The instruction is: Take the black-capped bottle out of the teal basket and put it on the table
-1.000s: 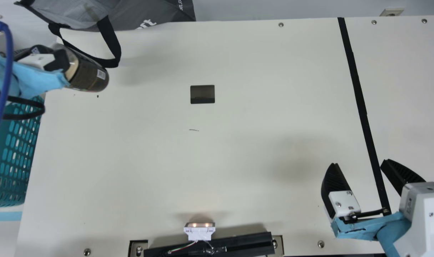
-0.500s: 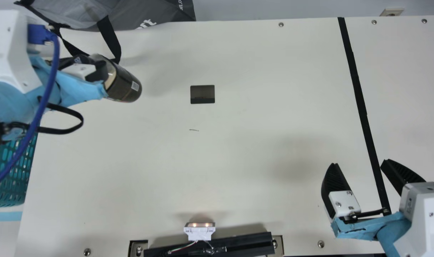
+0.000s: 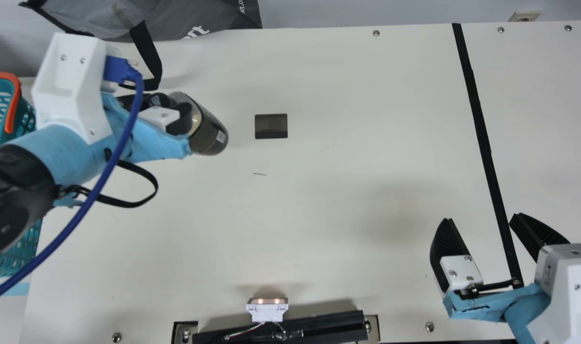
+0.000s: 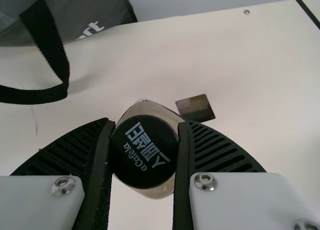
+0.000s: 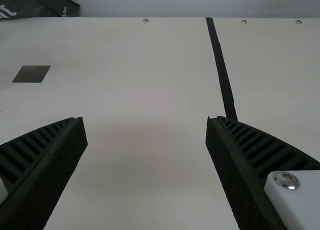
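My left gripper [image 3: 168, 112] is over the left part of the table in the main view, shut on the dark bottle [image 3: 208, 131], which hangs tilted with its base toward the table's middle. In the left wrist view the black cap [image 4: 144, 151] sits between the two fingers of my left gripper [image 4: 144, 135]. The teal basket [image 3: 25, 117] with an orange handle stands at the far left, partly hidden behind the left arm. At the lower right, my right gripper [image 3: 481, 220] is open and holds nothing; the right wrist view shows the same gripper [image 5: 146, 121] with fingers wide apart.
A grey bag [image 3: 199, 19] with a black strap [image 3: 147, 52] lies at the back left edge. A dark rectangle [image 3: 271, 126] is on the table [image 3: 328, 157], right of the bottle. Black tape [image 3: 481, 134] crosses the right side. A small lit device [image 3: 267, 309] is at the front edge.
My left arm has moved right and toward the front, carrying the bottle away from the basket side and over the table. My right arm has stayed still.
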Tool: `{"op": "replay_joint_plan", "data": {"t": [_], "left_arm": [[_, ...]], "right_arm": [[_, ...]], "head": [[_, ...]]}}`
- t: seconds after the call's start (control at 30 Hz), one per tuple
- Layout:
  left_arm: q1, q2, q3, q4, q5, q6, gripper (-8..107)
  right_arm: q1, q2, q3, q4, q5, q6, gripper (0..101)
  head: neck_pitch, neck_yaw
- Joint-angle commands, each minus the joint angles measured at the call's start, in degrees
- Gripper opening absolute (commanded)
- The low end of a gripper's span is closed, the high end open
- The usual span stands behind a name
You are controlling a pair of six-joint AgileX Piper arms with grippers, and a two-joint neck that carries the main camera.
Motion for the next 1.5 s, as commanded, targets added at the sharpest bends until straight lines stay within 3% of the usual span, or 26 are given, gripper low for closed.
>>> {"op": "replay_joint_plan", "data": {"t": [0.0,0.7,1.47], "left_arm": [[-1.3,0.35,-0.26,0.84,0.11,-0.97,0],[-12.17,4.97,-1.56,8.0,1.39,-8.36,0],[-15.19,8.17,-2.33,9.41,1.72,-8.98,0]], "right_arm": [[0.0,0.0,0.0,0.0,0.0,0.0,91],[0.0,0.0,0.0,-0.05,0.06,0.0,91],[0.0,0.0,0.0,-0.05,0.01,0.0,91]], "head": [[-0.51,0.47],[-0.51,0.47],[-0.51,0.47]]}}
